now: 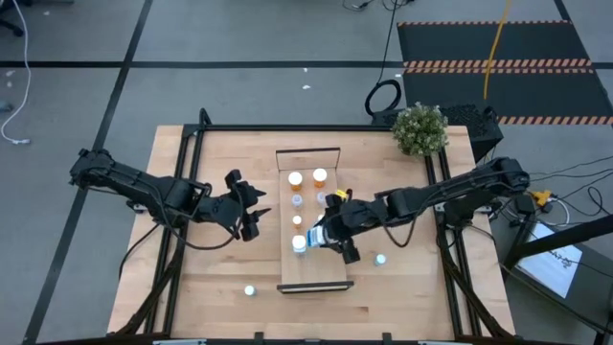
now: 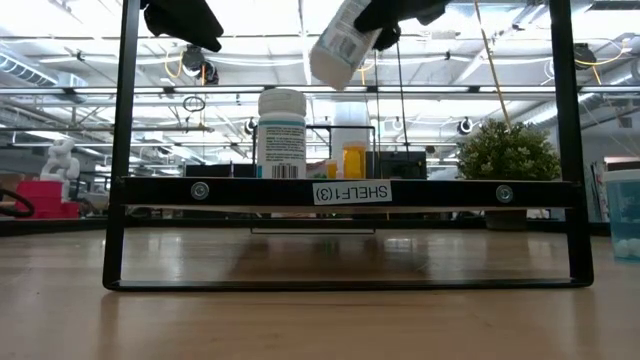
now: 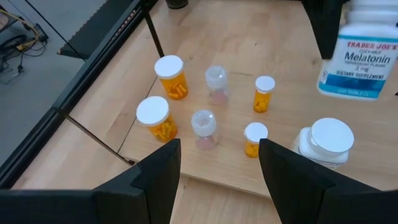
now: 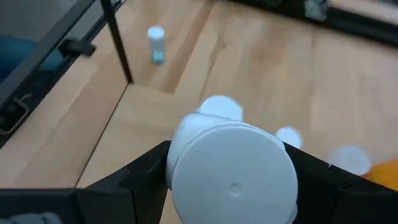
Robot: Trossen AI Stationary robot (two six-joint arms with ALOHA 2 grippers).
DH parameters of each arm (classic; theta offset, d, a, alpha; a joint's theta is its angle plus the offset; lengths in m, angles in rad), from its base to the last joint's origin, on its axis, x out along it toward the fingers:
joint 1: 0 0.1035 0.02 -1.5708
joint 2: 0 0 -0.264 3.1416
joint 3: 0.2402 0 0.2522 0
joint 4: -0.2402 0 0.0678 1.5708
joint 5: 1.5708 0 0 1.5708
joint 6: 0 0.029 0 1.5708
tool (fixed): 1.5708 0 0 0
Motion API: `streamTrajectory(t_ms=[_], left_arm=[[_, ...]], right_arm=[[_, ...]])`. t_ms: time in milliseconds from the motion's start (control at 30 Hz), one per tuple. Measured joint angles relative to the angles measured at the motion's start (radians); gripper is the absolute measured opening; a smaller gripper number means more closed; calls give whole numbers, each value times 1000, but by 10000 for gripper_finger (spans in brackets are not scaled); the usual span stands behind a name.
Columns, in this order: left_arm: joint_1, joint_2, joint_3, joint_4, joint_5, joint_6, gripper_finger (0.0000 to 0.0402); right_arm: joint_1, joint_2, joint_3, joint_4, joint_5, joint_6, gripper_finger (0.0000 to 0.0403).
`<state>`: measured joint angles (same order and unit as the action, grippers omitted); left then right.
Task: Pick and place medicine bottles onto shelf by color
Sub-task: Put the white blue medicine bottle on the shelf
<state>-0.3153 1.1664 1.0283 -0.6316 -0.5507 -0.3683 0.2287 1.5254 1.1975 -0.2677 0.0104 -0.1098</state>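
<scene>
The shelf [image 1: 330,273] is a long light-wood board in the middle of the table. On it stand orange bottles [image 3: 170,76], clear bottles [image 3: 215,83] and a white bottle [image 3: 328,142]. My right gripper [image 1: 324,236] hovers over the shelf's near half, shut on a white Melatonin bottle [image 3: 364,59] above the standing white one [image 2: 282,135]. My left gripper [image 1: 255,217] waits open, in the air left of the shelf, with nothing between its fingers [image 3: 160,174]. My right gripper pinches the white bottle's body [image 4: 186,146] between its two fingers, one on each side. The fingers slant down from the table's right, and the bottle lies along them with its cap [image 4: 233,173] toward the wrist. It hangs tilted [image 2: 340,42], clear of the shelf.
Two pale blue bottles stand loose on the table, one near the front edge [image 1: 249,289] and one right of the shelf [image 1: 380,259]. A potted plant [image 1: 420,127] sits at the far right corner. Dark frame rails [image 2: 125,150] stand at the shelf's ends.
</scene>
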Motion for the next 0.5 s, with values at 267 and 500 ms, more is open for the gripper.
streamTrajectory(t_ms=[267, 500], left_arm=[[-2, 0, 0, -2, 0, -1, 218], [-2, 0, 0, -2, 0, -2, 218]], right_arm=[[0, 63, 39, -107, -16, 10, 247], [2, 89, 39, -135, -42, -12, 247]])
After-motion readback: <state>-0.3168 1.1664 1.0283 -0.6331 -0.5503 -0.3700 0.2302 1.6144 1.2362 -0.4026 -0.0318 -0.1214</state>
